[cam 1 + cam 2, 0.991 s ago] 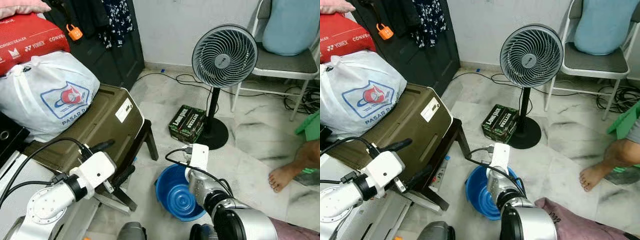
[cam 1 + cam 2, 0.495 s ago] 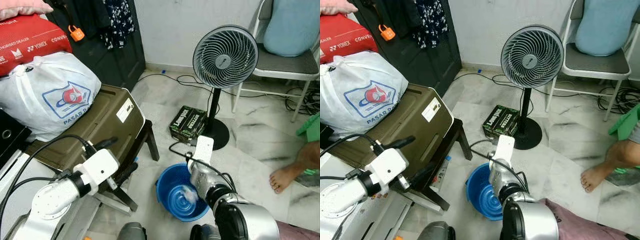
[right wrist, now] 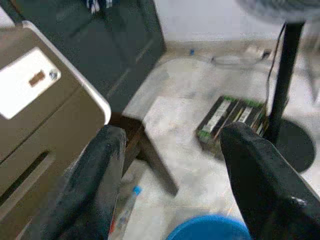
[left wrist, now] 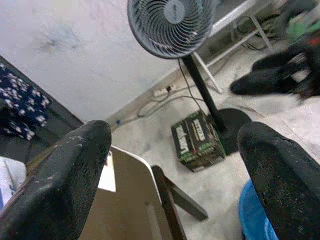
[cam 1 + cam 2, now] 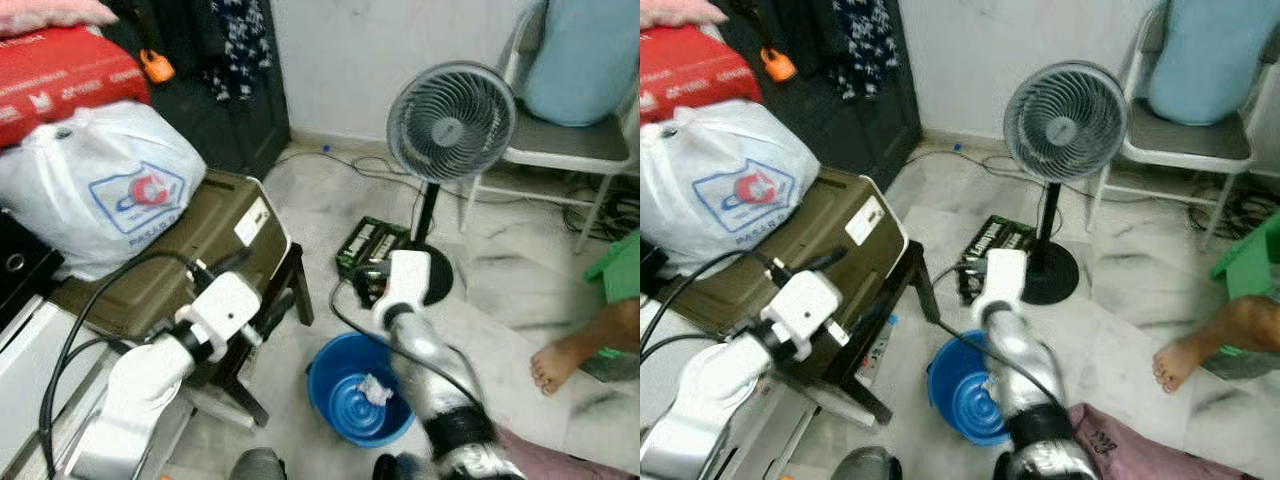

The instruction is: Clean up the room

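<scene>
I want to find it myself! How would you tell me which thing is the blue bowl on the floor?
Find the standing fan by the wall. In front of its round black base, nearer the robot, a blue basin sits on the marble floor. It is round and bright blue, with a crumpled white scrap inside.

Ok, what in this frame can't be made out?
- Lettering on the green box: motion blur, left eye view.
- White scrap in the blue basin: too small to identify.
- Person: cut off by the right edge.
- Chair: its top is cut off by the upper edge.
</scene>
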